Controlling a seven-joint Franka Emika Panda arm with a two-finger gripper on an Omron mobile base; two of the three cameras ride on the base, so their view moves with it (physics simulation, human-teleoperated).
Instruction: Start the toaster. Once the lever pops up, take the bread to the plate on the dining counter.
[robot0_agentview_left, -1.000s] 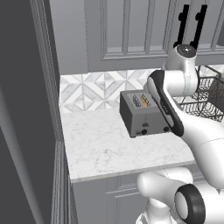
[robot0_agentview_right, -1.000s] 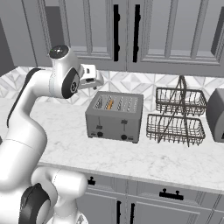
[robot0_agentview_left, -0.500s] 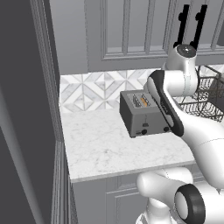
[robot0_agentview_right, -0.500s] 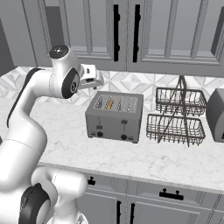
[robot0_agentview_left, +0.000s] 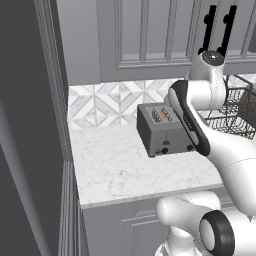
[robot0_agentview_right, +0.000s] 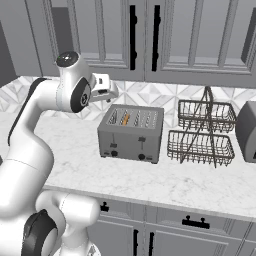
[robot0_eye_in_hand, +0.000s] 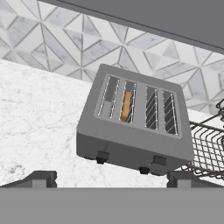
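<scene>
Your arm rises from the base, bends forward at the elbow and carries the hand high above the bench, pointing down and ahead at the toaster (robot0_agentview_right: 131, 132); your claw (robot0_eye_in_hand: 112, 178) stands wide open, gripping nothing, well apart from it; the toaster sits toward the back edge of the bench (robot0_agentview_right: 200, 177), just beside the wire basket rack (robot0_agentview_right: 202, 134); the bread (robot0_eye_in_hand: 126, 106) stands in its second slot; the lever (robot0_eye_in_hand: 102, 157) shows on the knob face.
</scene>
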